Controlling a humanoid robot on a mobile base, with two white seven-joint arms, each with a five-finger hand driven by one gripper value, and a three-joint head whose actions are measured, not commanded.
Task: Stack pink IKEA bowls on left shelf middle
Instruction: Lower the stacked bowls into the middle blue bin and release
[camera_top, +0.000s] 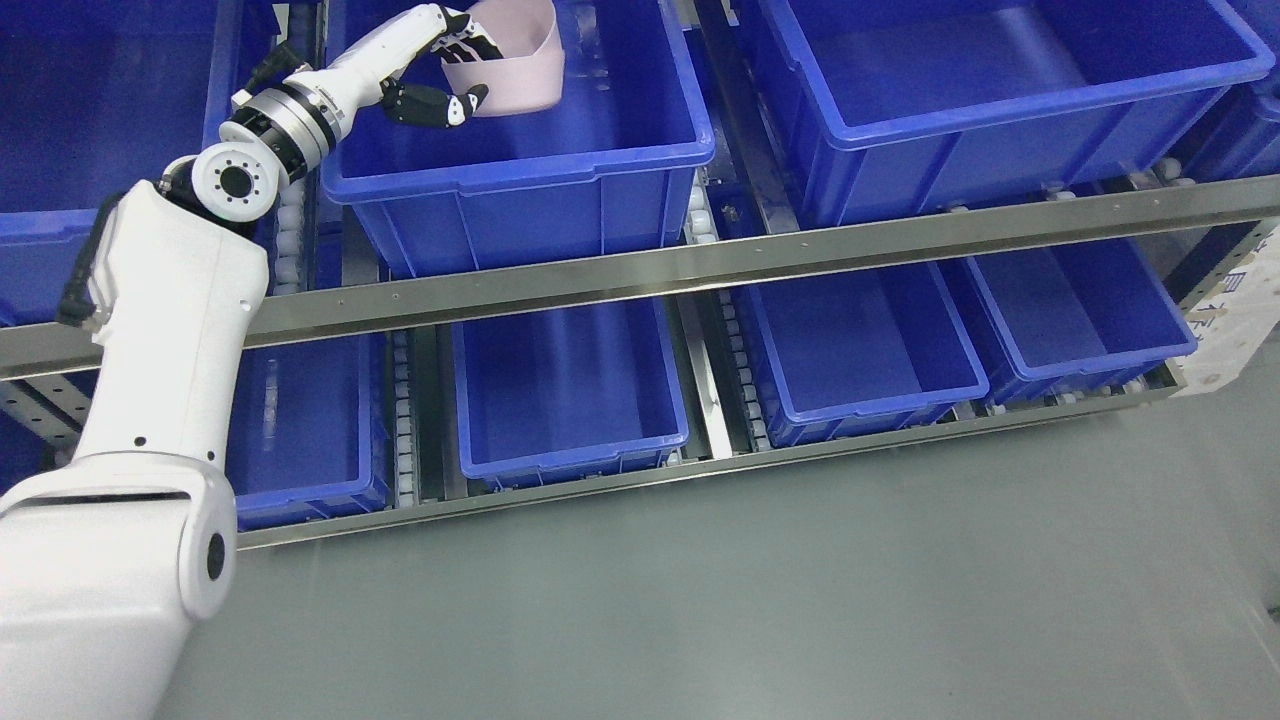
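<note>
**Lowering a pink bowl into the upper blue bin**

Spanning the whole view behind and below the hand is the shelf rack (700, 262), its steel rails carrying two tiers of blue bins on roller tracks. Directly under the hand sits the blue bin (520, 165) it works in; to the hand's right on the same tier is a larger bin (1000, 90), and well below are four smaller bins on the lower tier. The white left arm (170, 330) rises from the lower left and reaches over the near-left corner of that bin. The left hand (440, 70) is closed on the pink bowl (515, 65), thumb against the outer wall and fingers over the rim, with the bowl tilted and inside the bin's walls.

The likeliest trouble, as I judge it, is a crooked release: let go at this tilt, the bowl may roll or land on its side instead of seating flat. The wrist also passes close to the bin's left wall and could nudge the bin along its rollers.

The bowl's top is cut off by the picture's edge, so its far rim is unseen. Whether it touches the bin floor cannot be told. No other bowl shows, and the right arm is out of view.
</note>
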